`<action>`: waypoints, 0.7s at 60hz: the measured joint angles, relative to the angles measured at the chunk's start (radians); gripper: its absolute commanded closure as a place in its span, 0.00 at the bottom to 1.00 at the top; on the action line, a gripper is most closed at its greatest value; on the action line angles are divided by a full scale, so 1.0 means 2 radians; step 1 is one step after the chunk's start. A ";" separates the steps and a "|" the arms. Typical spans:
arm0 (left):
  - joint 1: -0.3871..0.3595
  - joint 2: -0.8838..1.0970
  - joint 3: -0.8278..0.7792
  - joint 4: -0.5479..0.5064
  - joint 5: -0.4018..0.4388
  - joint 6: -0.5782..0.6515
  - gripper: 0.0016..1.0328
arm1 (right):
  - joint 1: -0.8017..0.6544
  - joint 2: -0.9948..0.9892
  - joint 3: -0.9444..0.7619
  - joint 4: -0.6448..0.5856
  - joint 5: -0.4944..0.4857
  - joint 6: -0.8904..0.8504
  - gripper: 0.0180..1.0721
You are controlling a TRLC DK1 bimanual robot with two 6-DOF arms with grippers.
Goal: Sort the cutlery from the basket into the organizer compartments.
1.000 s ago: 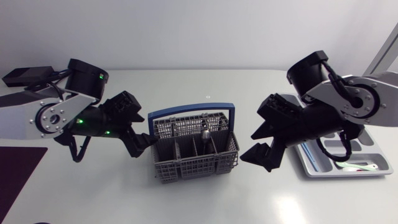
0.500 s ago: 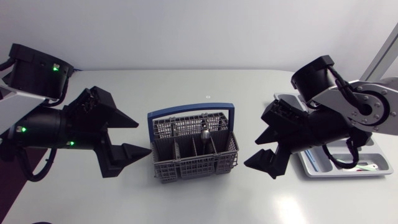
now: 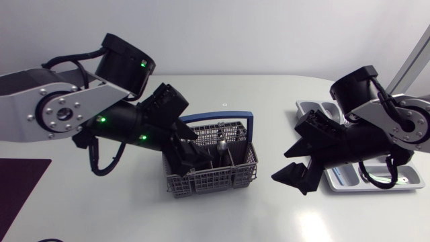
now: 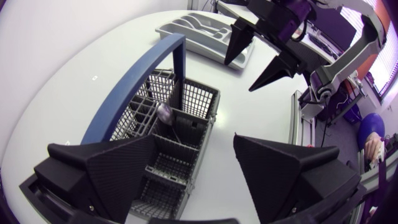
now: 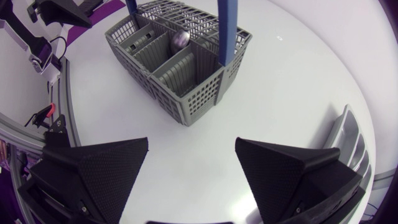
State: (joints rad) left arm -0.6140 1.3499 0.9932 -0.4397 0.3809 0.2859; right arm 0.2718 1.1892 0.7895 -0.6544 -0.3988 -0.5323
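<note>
Now the left hand (image 3: 191, 146) hangs released over the basket (image 3: 235, 167); the right hand (image 3: 281, 165), released too, hovers beside the organizer (image 3: 349, 183).

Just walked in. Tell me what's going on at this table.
A two-armed robot is partway through a cutlery-sorting job. The left tool hangs open right above the grey basket, where a spoon stands in one compartment. It grips nothing yet. The right tool is also open and empty, hovering over the table between the basket and the organizer on the right.
</note>
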 measured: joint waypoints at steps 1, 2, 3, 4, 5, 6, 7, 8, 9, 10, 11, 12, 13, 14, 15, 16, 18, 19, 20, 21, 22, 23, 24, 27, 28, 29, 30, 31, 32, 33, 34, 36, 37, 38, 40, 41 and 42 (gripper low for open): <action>-0.002 0.004 0.002 0.005 -0.001 -0.004 0.21 | -0.004 -0.002 -0.002 0.001 -0.002 -0.002 0.04; -0.004 0.008 0.004 0.009 -0.002 -0.008 0.21 | -0.006 -0.003 -0.003 0.001 -0.004 -0.002 0.04; -0.007 0.014 0.006 0.014 -0.005 -0.014 0.21 | -0.009 -0.004 -0.005 0.001 -0.006 -0.004 0.04; -0.009 0.019 0.007 0.018 -0.006 -0.017 0.21 | -0.010 -0.005 -0.006 0.001 -0.007 -0.004 0.04; -0.011 0.023 0.009 0.021 -0.007 -0.022 0.22 | -0.012 -0.006 -0.007 0.002 -0.009 -0.007 0.04; -0.013 0.027 0.010 0.024 -0.007 -0.026 0.23 | -0.015 -0.007 -0.009 0.002 -0.011 -0.007 0.04; -0.015 0.034 0.011 0.028 -0.008 -0.030 0.24 | -0.017 -0.008 -0.010 0.003 -0.013 -0.008 0.04; -0.016 0.039 0.012 0.031 -0.008 -0.034 0.25 | -0.017 -0.009 -0.010 0.003 -0.014 -0.009 0.04; -0.018 0.042 0.013 0.034 -0.010 -0.035 0.26 | -0.018 -0.010 -0.011 0.004 -0.016 -0.009 0.04; -0.019 0.046 0.014 0.038 -0.013 -0.038 0.27 | -0.019 -0.011 -0.012 0.004 -0.017 -0.009 0.04; -0.019 0.048 0.017 0.042 -0.013 -0.041 0.28 | -0.020 -0.012 -0.012 0.004 -0.019 -0.010 0.04; -0.019 0.052 0.019 0.048 -0.012 -0.045 0.29 | -0.020 -0.014 -0.013 0.004 -0.021 -0.011 0.04; -0.019 0.055 0.020 0.052 -0.013 -0.049 0.29 | -0.020 -0.015 -0.013 0.004 -0.021 -0.011 0.04; -0.019 0.058 0.022 0.056 -0.013 -0.052 0.30 | -0.020 -0.016 -0.013 0.004 -0.022 -0.011 0.04; -0.019 0.061 0.023 0.061 -0.013 -0.055 0.30 | -0.021 -0.017 -0.013 0.004 -0.022 -0.011 0.04; -0.019 0.064 0.025 0.065 -0.015 -0.056 0.30 | -0.022 -0.019 -0.013 0.004 -0.023 -0.011 0.04; -0.019 0.070 0.029 0.071 -0.016 -0.059 0.30 | -0.022 -0.021 -0.013 0.004 -0.023 -0.011 0.04; -0.019 0.072 0.030 0.073 -0.018 -0.060 0.30 | -0.022 -0.023 -0.013 0.004 -0.023 -0.011 0.04; -0.019 0.074 0.031 0.075 -0.019 -0.061 0.30 | -0.022 -0.024 -0.013 0.004 -0.023 -0.011 0.04; -0.020 0.076 0.033 0.076 -0.021 -0.063 0.31 | -0.023 -0.026 -0.013 0.004 -0.023 -0.011 0.04; -0.022 0.078 0.034 0.077 -0.023 -0.063 0.32 | -0.023 -0.027 -0.014 0.004 -0.023 -0.011 0.04; -0.023 0.080 0.035 0.079 -0.027 -0.063 0.34 | -0.023 -0.029 -0.014 0.004 -0.023 -0.011 0.04; -0.024 0.081 0.035 0.080 -0.029 -0.063 0.36 | -0.023 -0.030 -0.013 0.004 -0.024 -0.011 0.04; -0.027 0.082 0.035 0.083 -0.035 -0.064 0.37 | -0.023 -0.032 -0.014 0.004 -0.025 -0.011 0.04; -0.028 0.082 0.035 0.083 -0.037 -0.064 0.37 | -0.024 -0.032 -0.013 0.004 -0.026 -0.011 0.04; -0.028 0.083 0.035 0.083 -0.039 -0.065 0.37 | -0.025 -0.032 -0.014 0.004 -0.026 -0.011 0.04; -0.029 0.083 0.035 0.084 -0.041 -0.065 0.37 | -0.026 -0.033 -0.014 0.004 -0.027 -0.012 0.04; -0.029 0.083 0.035 0.084 -0.043 -0.065 0.37 | -0.027 -0.033 -0.014 0.005 -0.027 -0.013 0.04; -0.029 0.083 0.034 0.085 -0.044 -0.065 0.37 | -0.028 -0.033 -0.014 0.006 -0.027 -0.013 0.04; -0.029 0.083 0.034 0.086 -0.046 -0.065 0.37 | -0.029 -0.033 -0.015 0.008 -0.030 -0.014 0.04; -0.029 0.083 0.033 0.088 -0.048 -0.065 0.37 | -0.030 -0.033 -0.016 0.011 -0.032 -0.014 0.04; -0.029 0.083 0.031 0.092 -0.053 -0.064 0.37 | -0.032 -0.033 -0.018 0.015 -0.033 -0.015 0.04; -0.029 0.083 0.030 0.094 -0.055 -0.065 0.37 | -0.032 -0.033 -0.019 0.016 -0.034 -0.015 0.04; -0.029 0.083 0.029 0.097 -0.056 -0.064 0.37 | -0.033 -0.033 -0.019 0.017 -0.035 -0.015 0.04; -0.027 0.083 0.027 0.103 -0.061 -0.064 0.37 | -0.033 -0.033 -0.021 0.018 -0.035 -0.015 0.04; -0.026 0.083 0.026 0.105 -0.061 -0.064 0.37 | -0.033 -0.033 -0.022 0.019 -0.035 -0.015 0.04; -0.024 0.083 0.026 0.106 -0.061 -0.064 0.37 | -0.033 -0.033 -0.023 0.020 -0.035 -0.015 0.04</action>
State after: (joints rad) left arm -0.6624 1.5158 1.0443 -0.2268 0.2596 0.1570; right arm 0.2062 1.1240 0.7445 -0.6144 -0.4690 -0.5621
